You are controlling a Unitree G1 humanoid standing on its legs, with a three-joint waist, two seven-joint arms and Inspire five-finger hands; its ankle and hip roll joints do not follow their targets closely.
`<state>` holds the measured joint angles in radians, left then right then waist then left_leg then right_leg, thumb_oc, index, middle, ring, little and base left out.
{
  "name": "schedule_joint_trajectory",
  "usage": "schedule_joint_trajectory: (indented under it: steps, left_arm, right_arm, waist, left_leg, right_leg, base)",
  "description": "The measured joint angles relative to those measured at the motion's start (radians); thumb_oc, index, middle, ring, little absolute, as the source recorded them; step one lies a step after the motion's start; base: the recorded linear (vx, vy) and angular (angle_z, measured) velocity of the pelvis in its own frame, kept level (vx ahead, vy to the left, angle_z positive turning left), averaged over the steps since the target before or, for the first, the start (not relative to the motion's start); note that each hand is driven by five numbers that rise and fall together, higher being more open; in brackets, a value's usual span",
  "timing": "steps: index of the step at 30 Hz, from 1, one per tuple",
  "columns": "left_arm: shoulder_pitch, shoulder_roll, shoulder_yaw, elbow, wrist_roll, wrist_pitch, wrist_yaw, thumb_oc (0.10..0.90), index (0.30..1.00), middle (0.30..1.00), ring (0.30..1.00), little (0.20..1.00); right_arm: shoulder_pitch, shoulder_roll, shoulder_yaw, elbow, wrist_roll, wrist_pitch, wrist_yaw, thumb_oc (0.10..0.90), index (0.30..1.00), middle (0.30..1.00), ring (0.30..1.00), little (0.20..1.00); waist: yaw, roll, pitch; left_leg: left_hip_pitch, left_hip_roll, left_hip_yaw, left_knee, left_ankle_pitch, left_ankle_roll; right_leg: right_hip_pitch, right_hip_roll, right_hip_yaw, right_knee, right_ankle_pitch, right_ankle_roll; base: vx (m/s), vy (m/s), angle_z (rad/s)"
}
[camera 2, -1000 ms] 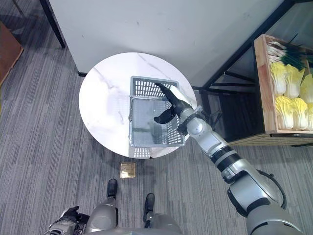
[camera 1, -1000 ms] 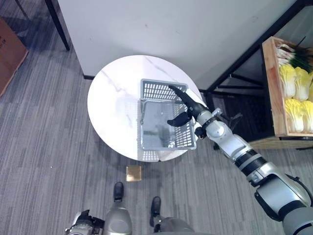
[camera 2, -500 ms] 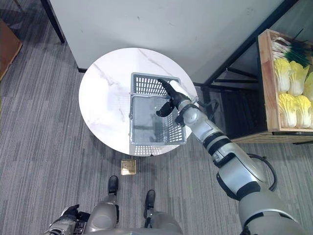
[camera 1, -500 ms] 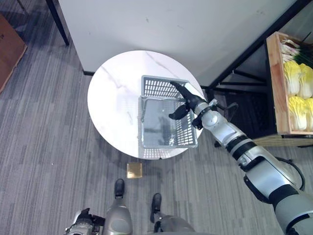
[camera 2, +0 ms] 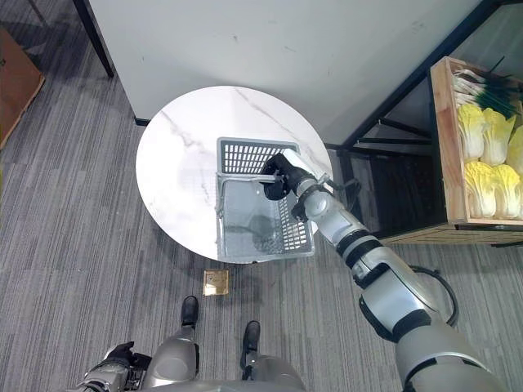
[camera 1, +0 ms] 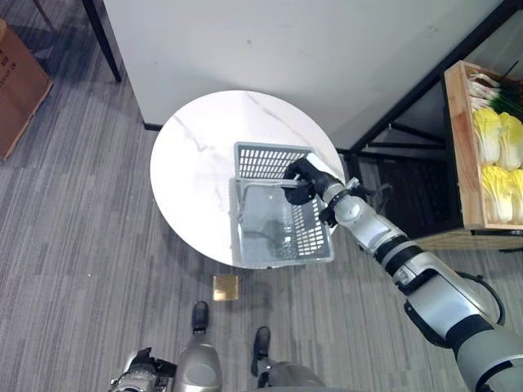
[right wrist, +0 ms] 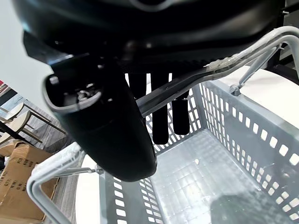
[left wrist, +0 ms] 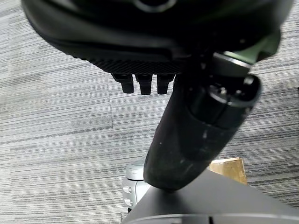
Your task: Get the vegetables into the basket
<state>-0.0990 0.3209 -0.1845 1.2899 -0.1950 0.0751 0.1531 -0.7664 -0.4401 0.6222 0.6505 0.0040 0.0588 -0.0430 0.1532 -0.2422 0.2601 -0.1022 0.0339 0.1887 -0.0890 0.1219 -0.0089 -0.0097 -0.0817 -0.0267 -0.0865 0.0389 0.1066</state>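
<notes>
Curling round the metal handle [camera 1: 270,185] of the grey basket [camera 1: 282,237] on the round table [camera 1: 188,163], the right hand [camera 1: 302,175] grips mid-bar. Vegetables [camera 2: 482,155] lie in a crate [camera 2: 441,147], well right of the basket. Right wrist view: fingers [right wrist: 159,107] hook the handle. Left wrist view: left hand [left wrist: 145,84], fingers relaxed, over floor.

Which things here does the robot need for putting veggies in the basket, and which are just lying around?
For the job:
- grey basket, empty, on the round table
- right hand, fingers curled round the basket's handle
- cabbages in the wooden crate

Just lying about:
- cardboard box
- small brown block on the floor
- left hand, hanging idle
</notes>
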Motion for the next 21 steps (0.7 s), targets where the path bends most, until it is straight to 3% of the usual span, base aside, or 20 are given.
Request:
schedule_joint_trajectory:
  steps: [3,5,9,12,17,21]
  left_arm:
    - [0.007,-0.013,0.004,-0.005,0.003,0.006,-0.001,0.9,1.0,1.0,1.0,1.0]
    - [0.022,-0.031,0.036,-0.038,0.031,0.017,-0.012,0.9,1.0,1.0,1.0,1.0]
    - [0.054,-0.04,0.049,-0.041,0.06,0.024,-0.027,0.9,1.0,1.0,1.0,1.0]
    - [0.072,-0.069,0.06,-0.043,0.079,0.027,-0.035,0.9,1.0,1.0,1.0,1.0]
    - [0.106,-0.086,0.061,-0.041,0.111,0.038,-0.046,0.9,1.0,1.0,1.0,1.0]
    - [0.112,-0.087,0.061,-0.041,0.117,0.045,-0.048,0.9,1.0,1.0,1.0,1.0]
  right_arm:
    - [0.084,-0.014,-0.032,-0.06,-0.006,0.003,0.004,0.4,0.3,0.3,0.3,0.3]
    - [0.241,-0.099,-0.115,-0.22,-0.006,0.017,0.031,0.4,0.3,0.3,0.3,0.3]
    - [0.36,-0.145,-0.158,-0.259,-0.006,0.018,0.044,0.4,0.3,0.3,0.3,0.3]
    - [0.5,-0.175,-0.253,-0.31,-0.01,0.024,0.048,0.4,0.3,0.3,0.3,0.3]
    - [0.66,-0.202,-0.362,-0.385,-0.038,0.03,0.046,0.4,0.3,0.3,0.3,0.3]
    - [0.738,-0.201,-0.417,-0.388,-0.044,0.039,0.041,0.4,0.3,0.3,0.3,0.3]
  waist:
    - [-0.011,0.029,-0.005]
    - [-0.02,0.07,-0.016]
    - [-0.067,0.126,-0.055]
    - [-0.11,0.174,-0.091]
    - [-0.169,0.201,-0.131]
    - [-0.194,0.205,-0.151]
  left_leg:
    - [0.024,-0.003,0.003,0.0,-0.002,-0.002]
    - [0.045,-0.011,-0.012,-0.001,-0.001,0.004]
    - [0.072,-0.018,-0.006,-0.001,-0.007,0.01]
    - [0.093,-0.017,0.002,-0.006,-0.012,0.006]
    - [0.109,-0.009,0.011,-0.006,-0.009,0.004]
    - [0.111,-0.004,0.011,-0.006,-0.009,0.0]
  right_leg:
    - [0.024,-0.004,0.001,0.0,0.0,0.0]
    - [0.054,-0.012,-0.006,0.0,-0.002,-0.002]
    - [0.077,-0.02,-0.009,0.0,-0.002,-0.001]
    - [0.095,-0.02,0.0,0.0,-0.008,-0.008]
    - [0.102,-0.013,0.011,0.0,-0.011,-0.011]
    - [0.102,-0.007,0.016,0.0,-0.011,-0.011]
  base:
    - [0.05,0.013,0.01]
    - [0.05,0.016,0.17]
    - [0.04,0.007,-0.02]
    - [0.0,-0.009,-0.07]
    - [-0.01,-0.014,-0.07]
    - [0.0,-0.003,-0.02]
